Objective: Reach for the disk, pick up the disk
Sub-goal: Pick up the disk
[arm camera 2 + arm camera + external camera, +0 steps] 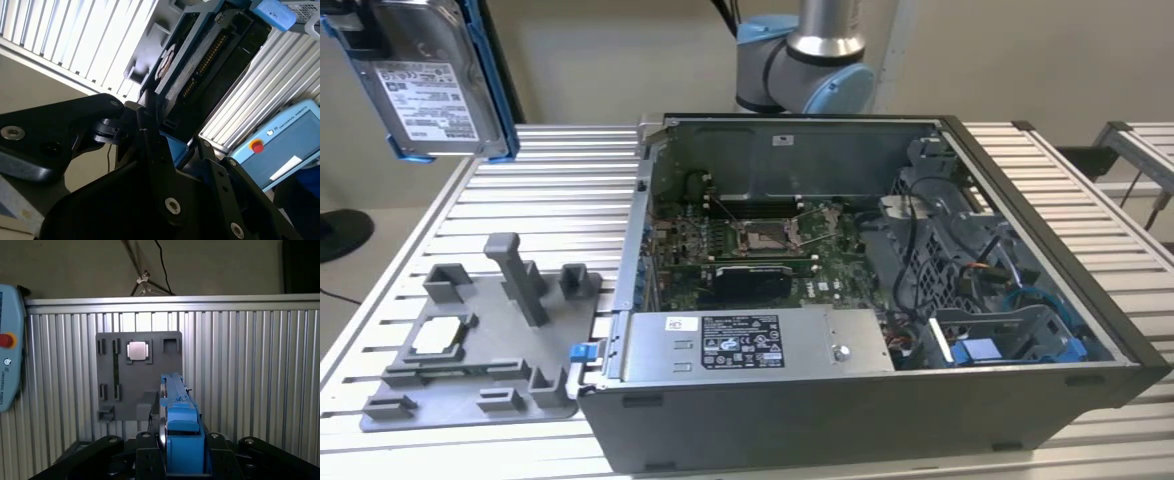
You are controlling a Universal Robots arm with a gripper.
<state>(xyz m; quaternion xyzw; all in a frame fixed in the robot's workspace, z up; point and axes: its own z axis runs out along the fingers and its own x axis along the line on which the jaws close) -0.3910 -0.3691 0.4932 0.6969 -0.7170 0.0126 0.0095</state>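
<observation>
Disk (pixel 427 85) held up in gripper, clear of the surface (pixel 560 170).

Gripper (pixel 181 442) is clamped on the disk, one finger on each side, disk edge-on in first wrist view. It hangs high at exterior view's left, above grey fixture tray (pixel 454 350) w/ small chip (pixel 137 351), beside open PC case (pixel 881 300). Judged: stiff metal, fairly heavy, shock-sensitive, smooth faces prob. slippery. Blue rails look the safest hold, away from connector pins.

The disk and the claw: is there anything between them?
Nothing. In the first wrist view the claw clamps straight on the disk at its blue rail, with no gap, above the grey tray.
</observation>
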